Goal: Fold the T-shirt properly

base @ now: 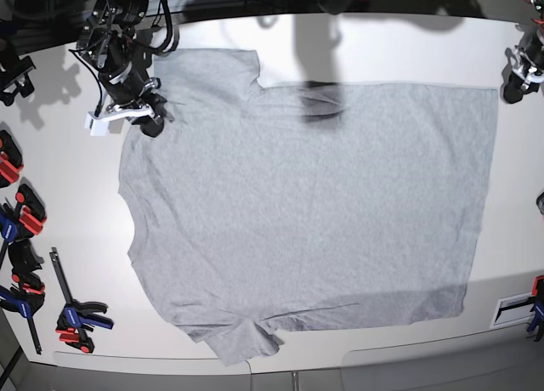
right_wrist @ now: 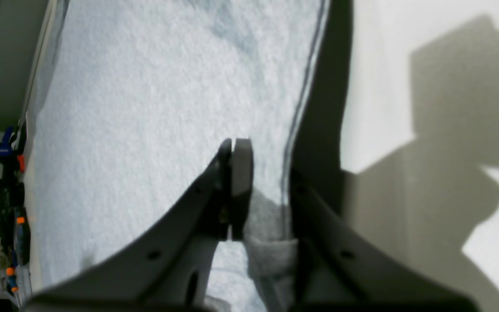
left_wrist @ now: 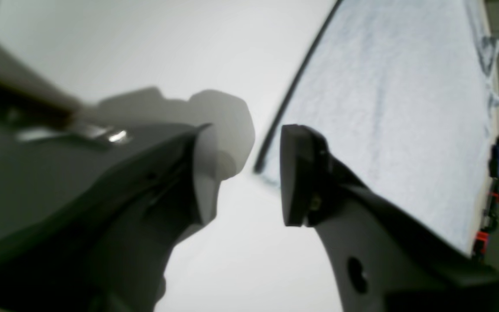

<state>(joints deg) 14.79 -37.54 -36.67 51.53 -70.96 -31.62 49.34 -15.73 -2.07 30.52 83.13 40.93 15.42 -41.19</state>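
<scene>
The left gripper [left_wrist: 247, 173] has two broad, curved fingers. One finger [left_wrist: 145, 182] is dark grey with a pale, flat pad at its tip. The other [left_wrist: 362, 242] is dark grey too, with a round hole in its side and ends in a thick black pad fixed by a small brassy screw. A metal bracket glints behind the first finger.

The right gripper [right_wrist: 260, 173] has matte grey fingers, each with a small dark screw hole, and one tip [right_wrist: 241, 167] carries a pale rectangular pad.

From above, the right arm [base: 119, 42] is black with looping black cables, and its gripper end carries a white piece [base: 106, 117]. The left arm [base: 520, 68] is dark with light parts.
</scene>
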